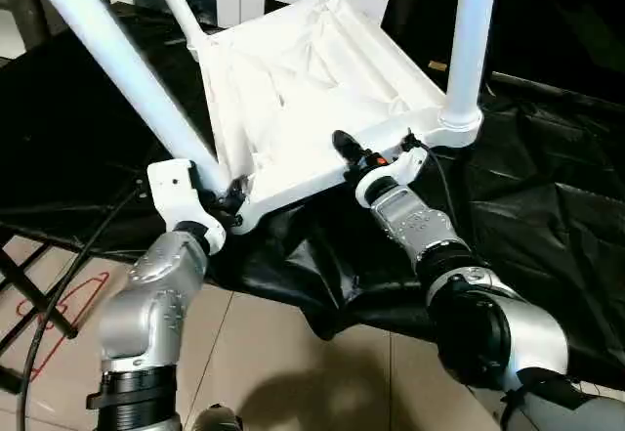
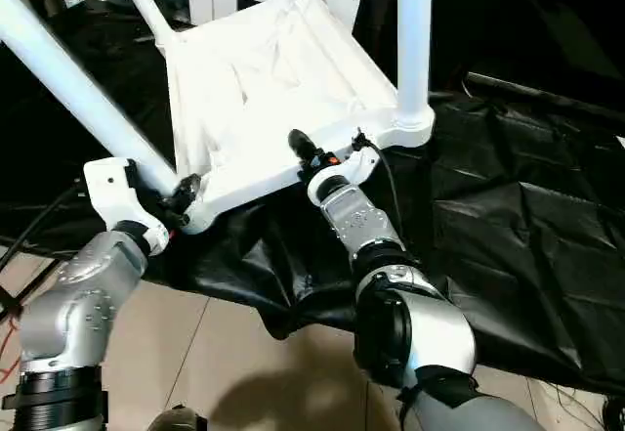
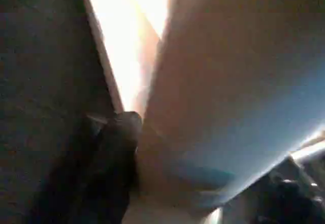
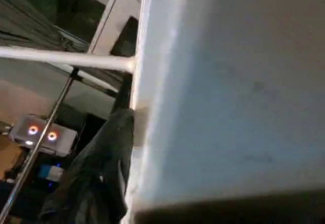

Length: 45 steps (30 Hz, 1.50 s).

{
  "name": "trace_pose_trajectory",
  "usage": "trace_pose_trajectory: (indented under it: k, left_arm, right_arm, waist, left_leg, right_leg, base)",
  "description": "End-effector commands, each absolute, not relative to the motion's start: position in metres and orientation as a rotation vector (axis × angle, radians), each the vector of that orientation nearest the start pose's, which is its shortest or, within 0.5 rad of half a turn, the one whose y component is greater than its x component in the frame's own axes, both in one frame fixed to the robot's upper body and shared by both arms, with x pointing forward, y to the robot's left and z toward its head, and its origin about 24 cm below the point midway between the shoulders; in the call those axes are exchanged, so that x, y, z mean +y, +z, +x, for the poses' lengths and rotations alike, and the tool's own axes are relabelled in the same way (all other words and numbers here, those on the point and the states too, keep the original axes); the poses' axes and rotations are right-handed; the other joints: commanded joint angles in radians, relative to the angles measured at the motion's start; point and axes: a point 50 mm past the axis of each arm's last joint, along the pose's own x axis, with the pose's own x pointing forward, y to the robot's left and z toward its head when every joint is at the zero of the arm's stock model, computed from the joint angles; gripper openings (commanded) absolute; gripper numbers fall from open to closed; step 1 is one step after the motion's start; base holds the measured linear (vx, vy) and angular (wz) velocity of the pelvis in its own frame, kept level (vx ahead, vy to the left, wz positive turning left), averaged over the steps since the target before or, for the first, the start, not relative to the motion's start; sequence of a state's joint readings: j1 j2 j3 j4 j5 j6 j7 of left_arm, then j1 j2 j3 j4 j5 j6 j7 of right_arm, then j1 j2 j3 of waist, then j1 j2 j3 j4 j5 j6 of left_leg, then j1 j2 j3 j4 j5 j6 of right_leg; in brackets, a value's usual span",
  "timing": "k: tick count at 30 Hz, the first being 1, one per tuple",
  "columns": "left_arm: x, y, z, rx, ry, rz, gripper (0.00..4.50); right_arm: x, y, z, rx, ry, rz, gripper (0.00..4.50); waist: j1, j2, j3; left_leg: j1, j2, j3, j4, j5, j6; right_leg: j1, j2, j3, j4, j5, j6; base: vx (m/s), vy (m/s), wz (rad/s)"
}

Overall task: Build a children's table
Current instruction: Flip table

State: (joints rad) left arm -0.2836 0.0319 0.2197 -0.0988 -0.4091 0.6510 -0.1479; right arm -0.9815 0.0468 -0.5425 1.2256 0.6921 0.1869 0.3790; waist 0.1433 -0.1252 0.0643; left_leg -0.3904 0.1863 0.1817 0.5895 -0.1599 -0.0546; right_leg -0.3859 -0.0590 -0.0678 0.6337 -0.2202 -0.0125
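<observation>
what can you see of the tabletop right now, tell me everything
The tabletop is white plastic, rectangular, lying upside down and tilted over black sheeting, its ribbed underside facing up. Rounded sockets mark its corners, and white tube legs rise from them, including the near left leg and the near right leg. The left end effector sits at the near left corner, and the right end effector grips the near edge, one black finger over the rim.

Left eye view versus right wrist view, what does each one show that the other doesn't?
Left eye: both silver forearms, the left gripper at the near corner socket, the right gripper on the tabletop's near rim, legs standing in sockets, the black sheet. Right wrist: two round orange lights in the background. Both: the white tabletop.
</observation>
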Motion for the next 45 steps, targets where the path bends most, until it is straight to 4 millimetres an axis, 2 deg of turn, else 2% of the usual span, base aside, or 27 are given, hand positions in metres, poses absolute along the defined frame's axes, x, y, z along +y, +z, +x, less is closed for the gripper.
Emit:
trace_pose_trajectory:
  k: [1, 4, 5, 6, 8, 9, 12, 14, 15, 16, 18, 19, 20, 21, 26, 27, 28, 29, 30, 31, 37, 42, 43, 44, 45]
  left_arm:
    - [0.143, 0.080, 0.295, 0.264, -0.302, -0.447, 3.32]
    - [0.147, 0.081, 0.294, 0.258, -0.311, -0.439, 3.47]
    - [0.149, 0.081, 0.294, 0.255, -0.306, -0.437, 3.61]
    - [0.157, 0.081, 0.292, 0.256, -0.302, -0.408, 3.74]
    - [0.162, 0.081, 0.289, 0.262, -0.309, -0.373, 3.85]
    - [0.166, 0.080, 0.286, 0.267, -0.316, -0.338, 3.93]
    - [0.176, 0.080, 0.278, 0.270, -0.351, -0.289, 4.27]
    - [0.182, 0.079, 0.270, 0.289, -0.409, -0.177, 4.37]
    - [0.183, 0.079, 0.267, 0.294, -0.423, -0.135, 4.44]
    - [0.183, 0.080, 0.266, 0.287, -0.433, -0.097, 4.44]
    - [0.183, 0.082, 0.266, 0.272, -0.446, -0.061, 4.48]
    - [0.181, 0.085, 0.265, 0.264, -0.463, -0.050, 4.48]
    - [0.179, 0.088, 0.265, 0.252, -0.470, -0.035, 4.48]
    - [0.176, 0.092, 0.265, 0.236, -0.488, -0.010, 4.50]
    - [0.163, 0.102, 0.262, 0.176, -0.589, 0.049, 4.50]
    - [0.161, 0.102, 0.262, 0.180, -0.604, 0.058, 4.50]
    - [0.159, 0.101, 0.263, 0.173, -0.601, 0.076, 4.50]
    - [0.158, 0.100, 0.264, 0.167, -0.595, 0.089, 4.50]
    - [0.156, 0.099, 0.264, 0.170, -0.605, 0.099, 4.50]
    - [0.156, 0.099, 0.264, 0.170, -0.605, 0.099, 4.50]
    - [0.141, 0.103, 0.257, 0.162, -0.723, 0.115, 4.50]
    - [0.140, 0.105, 0.256, 0.148, -0.739, 0.141, 4.50]
    - [0.141, 0.108, 0.258, 0.132, -0.729, 0.159, 4.50]
    - [0.142, 0.110, 0.259, 0.115, -0.717, 0.174, 4.50]
    - [0.142, 0.110, 0.259, 0.115, -0.717, 0.174, 4.50]
  right_arm:
    - [-0.094, 0.090, 0.397, 0.195, 0.287, 1.062, 2.29]
    - [-0.102, 0.093, 0.399, 0.168, 0.246, 1.075, 2.24]
    - [-0.106, 0.095, 0.401, 0.154, 0.230, 1.082, 2.22]
    - [-0.120, 0.100, 0.403, 0.113, 0.192, 1.087, 2.21]
    - [-0.125, 0.102, 0.404, 0.097, 0.178, 1.081, 2.19]
    - [-0.131, 0.104, 0.405, 0.080, 0.170, 1.073, 2.18]
    - [-0.142, 0.107, 0.405, 0.053, 0.151, 1.045, 2.15]
    - [-0.154, 0.108, 0.404, 0.028, 0.150, 0.967, 2.14]
    - [-0.157, 0.109, 0.403, 0.022, 0.150, 0.940, 2.14]
    - [-0.160, 0.109, 0.403, 0.018, 0.147, 0.913, 2.14]
    - [-0.163, 0.108, 0.402, 0.016, 0.143, 0.885, 2.14]
    - [-0.166, 0.107, 0.400, 0.017, 0.136, 0.853, 2.14]
    - [-0.169, 0.106, 0.399, 0.018, 0.127, 0.832, 2.14]
    - [-0.173, 0.105, 0.397, 0.017, 0.112, 0.810, 2.14]
    - [-0.184, 0.101, 0.391, 0.018, 0.070, 0.717, 2.14]
    - [-0.185, 0.100, 0.388, 0.020, 0.070, 0.709, 2.14]
    - [-0.184, 0.097, 0.386, 0.030, 0.064, 0.698, 2.14]
    - [-0.184, 0.095, 0.384, 0.036, 0.060, 0.692, 2.11]
    - [-0.184, 0.092, 0.382, 0.042, 0.048, 0.680, 2.11]
    - [-0.184, 0.092, 0.382, 0.042, 0.048, 0.680, 2.10]
    - [-0.192, 0.083, 0.373, 0.058, -0.058, 0.620, 2.07]
    - [-0.191, 0.079, 0.368, 0.085, -0.048, 0.540, 2.07]
    - [-0.191, 0.079, 0.365, 0.097, -0.039, 0.482, 2.07]
    - [-0.191, 0.079, 0.363, 0.105, -0.034, 0.435, 2.07]
    - [-0.191, 0.079, 0.363, 0.105, -0.034, 0.435, 2.07]
  waist:
    - [-0.004, 0.013, -0.074]
    - [-0.004, 0.015, -0.074]
    - [-0.003, 0.022, -0.074]
    - [-0.004, 0.024, -0.073]
    - [-0.003, 0.022, -0.072]
    - [-0.002, 0.022, -0.072]
    - [-0.001, 0.023, -0.073]
    - [-0.004, 0.023, -0.071]
    - [-0.003, 0.024, -0.068]
    - [-0.001, 0.021, -0.067]
    - [0.003, 0.024, -0.061]
    - [0.002, 0.024, -0.060]
    - [0.002, 0.024, -0.060]
    - [0.003, 0.021, -0.060]
    - [0.007, 0.018, -0.062]
    - [0.005, 0.025, -0.062]
    - [0.005, 0.025, -0.063]
    - [0.005, 0.022, -0.065]
    - [0.005, 0.025, -0.066]
    - [0.003, 0.023, -0.067]
    - [0.001, 0.020, -0.067]
    - [-0.008, 0.018, -0.064]
    - [-0.012, 0.008, -0.063]
    - [-0.009, 0.015, -0.062]
    - [-0.012, 0.014, -0.061]
  left_leg:
    - [0.031, 0.053, -0.012, -0.061, -0.083, -0.012]
    - [0.033, 0.053, -0.011, -0.061, -0.096, -0.010]
    - [0.035, 0.055, -0.010, -0.062, -0.104, -0.015]
    - [0.037, 0.055, -0.011, -0.064, -0.119, -0.024]
    - [0.038, 0.056, -0.009, -0.064, -0.136, -0.034]
    - [0.035, 0.055, -0.010, -0.065, -0.139, -0.035]
    - [0.037, 0.055, -0.006, -0.064, -0.135, -0.043]
    - [0.034, 0.054, -0.007, -0.066, -0.140, -0.043]
    - [0.038, 0.055, -0.006, -0.068, -0.165, -0.047]
    - [0.041, 0.055, -0.005, -0.068, -0.178, -0.049]
    - [0.049, 0.057, -0.002, -0.070, -0.240, -0.066]
    - [0.049, 0.056, -0.002, -0.071, -0.273, -0.077]
    - [0.049, 0.056, -0.002, -0.071, -0.273, -0.077]
    - [0.046, 0.058, -0.006, -0.072, -0.289, -0.086]
    - [0.040, 0.056, -0.006, -0.072, -0.254, -0.087]
    - [0.041, 0.055, -0.006, -0.072, -0.251, -0.091]
    - [0.041, 0.054, -0.006, -0.072, -0.250, -0.093]
    - [0.040, 0.055, -0.006, -0.072, -0.233, -0.092]
    - [0.040, 0.055, -0.007, -0.072, -0.225, -0.092]
    - [0.039, 0.054, -0.007, -0.072, -0.220, -0.097]
    - [0.038, 0.052, -0.005, -0.070, -0.201, -0.092]
    - [0.036, 0.050, -0.006, -0.072, -0.226, -0.094]
    - [0.033, 0.050, -0.006, -0.073, -0.234, -0.093]
    - [0.037, 0.051, -0.007, -0.073, -0.229, -0.092]
    - [0.037, 0.051, -0.008, -0.074, -0.240, -0.096]
  right_leg:
    - [0.039, -0.087, 0.049, -0.052, 0.047, -0.167]
    - [0.037, -0.089, 0.050, -0.054, 0.026, -0.163]
    - [0.036, -0.088, 0.050, -0.054, 0.020, -0.163]
    - [0.034, -0.086, 0.049, -0.055, 0.008, -0.157]
    - [0.033, -0.085, 0.049, -0.056, -0.002, -0.155]
    - [0.034, -0.086, 0.049, -0.056, -0.014, -0.148]
    - [0.033, -0.085, 0.049, -0.054, -0.009, -0.146]
    - [0.033, -0.084, 0.049, -0.055, -0.018, -0.142]
    - [0.028, -0.082, 0.050, -0.059, -0.057, -0.125]
    - [0.025, -0.082, 0.050, -0.063, -0.076, -0.120]
    - [0.016, -0.085, 0.054, -0.074, -0.172, -0.109]
    - [0.013, -0.088, 0.056, -0.078, -0.223, -0.108]
    - [0.013, -0.088, 0.056, -0.078, -0.223, -0.108]
    - [0.014, -0.091, 0.056, -0.079, -0.265, -0.100]
    - [0.015, -0.090, 0.056, -0.078, -0.252, -0.082]
    - [0.013, -0.087, 0.057, -0.076, -0.244, -0.079]
    - [0.014, -0.086, 0.057, -0.076, -0.238, -0.077]
    - [0.016, -0.084, 0.057, -0.073, -0.208, -0.072]
    - [0.018, -0.084, 0.056, -0.071, -0.186, -0.070]
    - [0.018, -0.082, 0.056, -0.068, -0.173, -0.072]
    - [0.021, -0.083, 0.057, -0.066, -0.143, -0.075]
    - [0.021, -0.081, 0.057, -0.072, -0.187, -0.065]
    - [0.024, -0.082, 0.057, -0.074, -0.211, -0.063]
    - [0.020, -0.082, 0.058, -0.076, -0.217, -0.053]
    - [0.020, -0.081, 0.057, -0.075, -0.227, -0.050]
  base:
    - [0.000, 0.000, 0.00]
    - [0.000, 0.000, 0.00]
    - [0.000, 0.000, 0.00]
    - [0.000, 0.000, 0.00]
    - [0.000, 0.000, 0.00]
    - [0.000, 0.000, 0.00]
    - [0.000, 0.000, 0.00]
    - [0.000, 0.000, 0.00]
    - [0.000, 0.000, 0.00]
    - [0.000, 0.000, 0.00]
    - [0.000, 0.000, 0.00]
    - [0.000, 0.000, 0.00]
    - [0.000, 0.000, 0.00]
    - [0.000, 0.000, 0.00]
    - [0.000, 0.000, 0.00]
    - [0.000, 0.000, 0.00]
    - [0.000, 0.000, 0.00]
    - [0.000, 0.000, 0.00]
    - [0.000, 0.000, 0.00]
    - [0.000, 0.000, 0.00]
    - [0.000, 0.000, 0.00]
    - [0.000, 0.000, 0.00]
    - [0.000, 0.000, 0.00]
    - [0.000, 0.000, 0.00]
    - [0.000, 0.000, 0.00]
